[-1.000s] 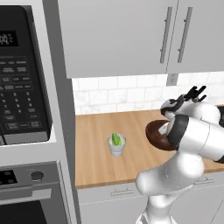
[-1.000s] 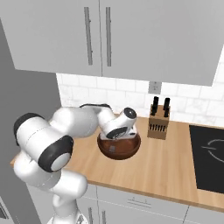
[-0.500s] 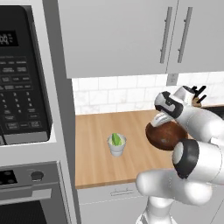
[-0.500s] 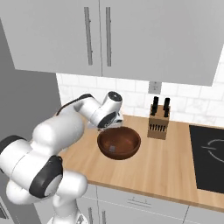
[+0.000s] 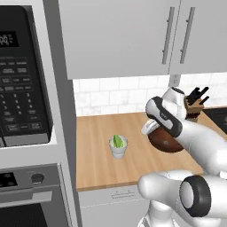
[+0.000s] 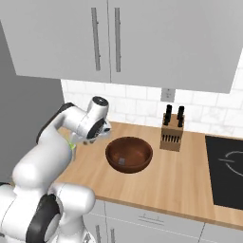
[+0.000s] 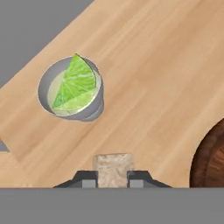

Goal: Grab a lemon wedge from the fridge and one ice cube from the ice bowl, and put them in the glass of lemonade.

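Note:
The glass of lemonade (image 7: 72,87) stands on the wooden counter with the yellow-green lemon wedge (image 7: 76,85) resting in it. My gripper (image 7: 113,180) is shut on a pale ice cube (image 7: 113,168), held above the counter between the glass and the ice bowl (image 7: 211,162). In the left base view the gripper (image 5: 148,128) hangs just right of the glass (image 5: 118,148), in front of the brown ice bowl (image 5: 166,141). From the right base camera the ice bowl (image 6: 129,154) sits right of the gripper (image 6: 92,137), with one cube (image 6: 122,161) inside. The fridge is out of view.
A tan knife block (image 6: 172,133) stands behind the bowl by the tiled wall. A black cooktop (image 6: 228,171) lies at the counter's right end. The microwave (image 5: 22,75) and oven (image 5: 26,195) fill the column left of the counter. Grey cabinets (image 5: 133,35) hang overhead.
The arm has swung left from over the ice bowl toward the glass, carrying the ice cube. Glass, wedge and bowl stay put.

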Motion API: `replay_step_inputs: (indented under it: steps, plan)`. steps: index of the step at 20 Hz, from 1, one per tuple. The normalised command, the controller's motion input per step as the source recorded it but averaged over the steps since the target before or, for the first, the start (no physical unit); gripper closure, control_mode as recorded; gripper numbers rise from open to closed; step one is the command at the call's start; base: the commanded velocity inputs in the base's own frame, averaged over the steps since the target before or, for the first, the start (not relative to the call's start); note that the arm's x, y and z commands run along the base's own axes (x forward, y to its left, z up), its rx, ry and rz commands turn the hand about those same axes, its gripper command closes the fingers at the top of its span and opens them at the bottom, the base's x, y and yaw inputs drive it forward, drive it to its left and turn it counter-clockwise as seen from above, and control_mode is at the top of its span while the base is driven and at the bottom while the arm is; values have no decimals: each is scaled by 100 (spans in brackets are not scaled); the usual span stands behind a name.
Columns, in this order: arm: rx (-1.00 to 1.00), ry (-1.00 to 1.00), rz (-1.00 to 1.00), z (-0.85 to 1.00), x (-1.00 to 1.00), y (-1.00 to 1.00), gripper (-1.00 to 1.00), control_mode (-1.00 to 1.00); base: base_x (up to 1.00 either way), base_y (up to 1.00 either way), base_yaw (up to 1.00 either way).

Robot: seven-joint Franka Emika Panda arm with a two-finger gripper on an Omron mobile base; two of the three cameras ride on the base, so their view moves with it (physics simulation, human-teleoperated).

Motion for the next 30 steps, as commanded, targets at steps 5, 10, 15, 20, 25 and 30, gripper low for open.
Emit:
replay_step_inputs:
  steps: [5, 10, 15, 20, 25, 30]
  plan:
    - [-13, 13, 12, 11, -9, 100, 100, -100, 0, 0, 0]
    - [-10, 5, 7, 0, 1, 98, 100, -100, 0, 0, 0]
    - [-3, 0, 0, -1, 20, 32, 100, -100, 0, 0, 0]
    - [-17, 0, 0, 0, 40, 9, 100, -100, 0, 0, 0]
    - [-14, 0, 0, -4, 41, 0, 100, -100, 0, 0, 0]
    - [0, 0, 0, -3, -4, 0, 100, -100, 0, 0, 0]
